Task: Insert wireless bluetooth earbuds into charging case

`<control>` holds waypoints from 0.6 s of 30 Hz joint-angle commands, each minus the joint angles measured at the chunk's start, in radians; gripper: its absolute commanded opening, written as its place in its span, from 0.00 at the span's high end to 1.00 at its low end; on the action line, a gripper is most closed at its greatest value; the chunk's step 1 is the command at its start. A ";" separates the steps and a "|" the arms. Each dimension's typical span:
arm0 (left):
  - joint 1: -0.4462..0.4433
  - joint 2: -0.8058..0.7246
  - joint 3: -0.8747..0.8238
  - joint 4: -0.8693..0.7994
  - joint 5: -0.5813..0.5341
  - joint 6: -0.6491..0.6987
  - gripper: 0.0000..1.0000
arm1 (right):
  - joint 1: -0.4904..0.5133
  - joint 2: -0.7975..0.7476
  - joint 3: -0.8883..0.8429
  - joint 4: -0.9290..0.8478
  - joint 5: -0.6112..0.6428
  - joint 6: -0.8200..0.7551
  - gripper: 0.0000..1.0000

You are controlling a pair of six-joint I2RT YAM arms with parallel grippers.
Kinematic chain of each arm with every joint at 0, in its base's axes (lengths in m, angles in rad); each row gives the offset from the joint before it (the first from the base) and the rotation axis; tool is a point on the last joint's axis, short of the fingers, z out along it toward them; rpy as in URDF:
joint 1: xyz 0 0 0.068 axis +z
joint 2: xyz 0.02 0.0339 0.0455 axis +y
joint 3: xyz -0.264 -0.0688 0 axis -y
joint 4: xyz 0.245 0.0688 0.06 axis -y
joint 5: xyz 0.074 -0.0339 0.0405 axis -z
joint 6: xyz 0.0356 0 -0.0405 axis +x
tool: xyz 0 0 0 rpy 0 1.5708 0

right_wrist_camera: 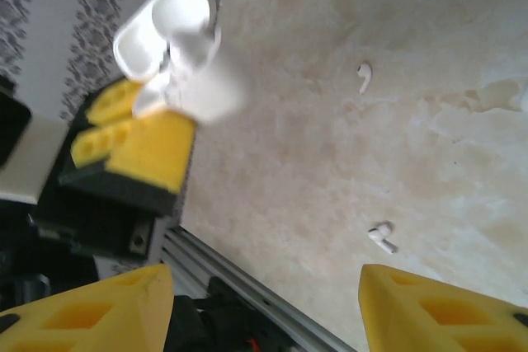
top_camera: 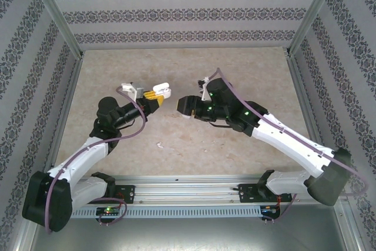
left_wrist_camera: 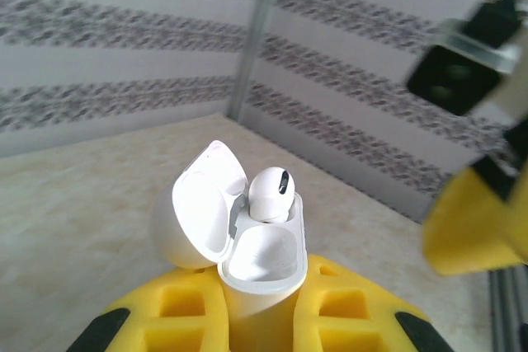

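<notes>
Case: one charging case [left_wrist_camera: 247, 245], open, clamped in the left gripper [left_wrist_camera: 262, 319]
Earbuds: one earbud [left_wrist_camera: 271, 194] seated in it; at least three loose earbuds [right_wrist_camera: 365, 77] [right_wrist_camera: 381, 237] on the table [right_wrist_camera: 330, 146] – well apart
Right gripper [right_wrist_camera: 264, 302]: fingers apart – empty

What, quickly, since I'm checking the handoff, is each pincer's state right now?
Left pincer: closed, holding the open charging case with one earbud seated in it.
Right pincer: open, holding nothing.
</notes>
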 commanded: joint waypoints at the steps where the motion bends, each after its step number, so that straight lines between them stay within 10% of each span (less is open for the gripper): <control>1: 0.067 -0.061 -0.042 -0.158 -0.047 -0.013 1.00 | 0.065 0.093 0.025 -0.094 0.102 -0.054 0.43; 18: 0.158 -0.293 -0.147 -0.504 -0.365 0.015 1.00 | 0.209 0.708 0.434 -0.395 0.013 -0.286 0.49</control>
